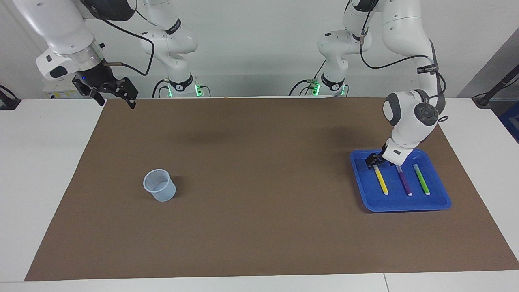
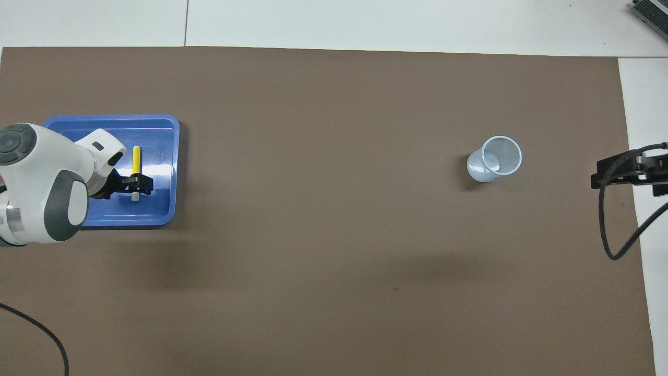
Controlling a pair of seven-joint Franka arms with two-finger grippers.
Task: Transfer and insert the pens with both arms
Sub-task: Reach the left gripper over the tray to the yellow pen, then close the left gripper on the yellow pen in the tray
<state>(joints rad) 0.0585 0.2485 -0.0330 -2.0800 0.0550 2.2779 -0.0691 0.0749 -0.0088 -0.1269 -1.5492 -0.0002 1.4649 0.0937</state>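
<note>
1. Blue tray [image 1: 442, 202] holds the yellow pen [image 1: 381, 182], purple pen [image 1: 404, 183] and green pen [image 1: 421, 184].
2. Left gripper [image 1: 374, 161], released, sits over the yellow pen's end nearer the robots.
3. Right gripper [image 1: 114, 95], released, waits over the brown mat [image 1: 259, 182] edge, well apart from the tray.
4. Pale cup [image 1: 159, 185] stands toward the right arm's end of the white counter [image 1: 44, 162].

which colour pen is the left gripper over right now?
Yellow pen, lying in the blue tray; the left gripper is over its near end. Clearest in the facing view.

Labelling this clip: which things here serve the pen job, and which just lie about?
Job:
yellow pen, purple pen, green pen
blue tray
cup
left gripper, over the tray
right gripper, waiting

Lying about:
brown mat
</note>
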